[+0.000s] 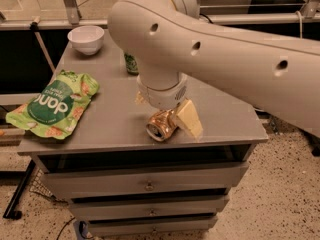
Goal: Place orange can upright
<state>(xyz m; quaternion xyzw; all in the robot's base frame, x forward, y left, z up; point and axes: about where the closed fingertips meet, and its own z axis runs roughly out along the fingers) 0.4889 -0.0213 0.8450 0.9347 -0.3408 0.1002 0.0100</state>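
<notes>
Orange can (160,126) on its side on tbl (100,121), right under gripper (166,115).

Grey bench (110,134) with drawers (149,176); white bowl (86,38) far behind-left of fingers (189,120); green can (131,64) behind them; green snack bag (55,104) lies left.

The orange can (160,125) lies on its side near the front edge of the grey cabinet top (110,119). The gripper (166,115) sits low, directly over the can. The green can (131,64) stands behind the arm (210,44).
</notes>
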